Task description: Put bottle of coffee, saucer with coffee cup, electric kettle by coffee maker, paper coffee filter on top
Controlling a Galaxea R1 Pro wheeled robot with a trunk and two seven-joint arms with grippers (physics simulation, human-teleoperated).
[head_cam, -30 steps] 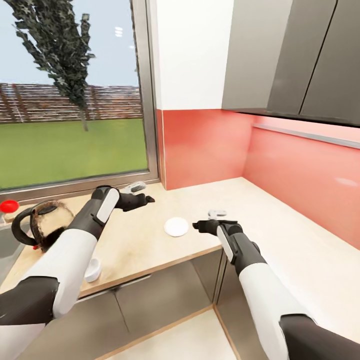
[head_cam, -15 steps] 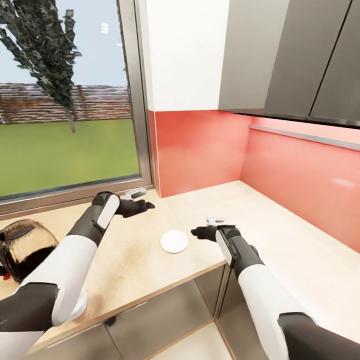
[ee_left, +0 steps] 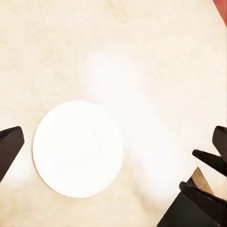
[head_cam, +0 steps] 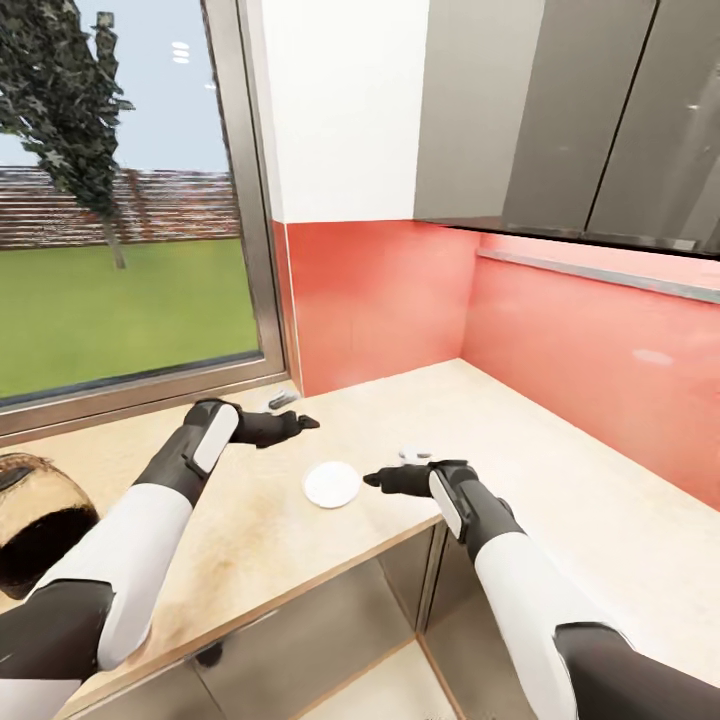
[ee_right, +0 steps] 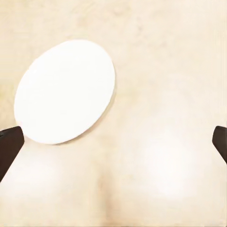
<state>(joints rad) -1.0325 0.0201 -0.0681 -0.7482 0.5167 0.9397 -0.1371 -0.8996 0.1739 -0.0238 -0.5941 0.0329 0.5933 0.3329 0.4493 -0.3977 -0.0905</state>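
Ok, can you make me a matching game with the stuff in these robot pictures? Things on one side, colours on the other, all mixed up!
Things:
1. saucer
2. wall behind the counter
3. grass outside the window
4. upper cupboards

Colours:
A. green
B. grey
C. white
D. red

Pairs: 1-C, 2-D, 3-A, 4-B

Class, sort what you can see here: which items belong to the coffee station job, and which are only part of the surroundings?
Belonging to the job:
saucer, lying flat on the countertop
electric kettle, at the head view's left edge

Only surroundings:
window
red backsplash
grey wall cabinets
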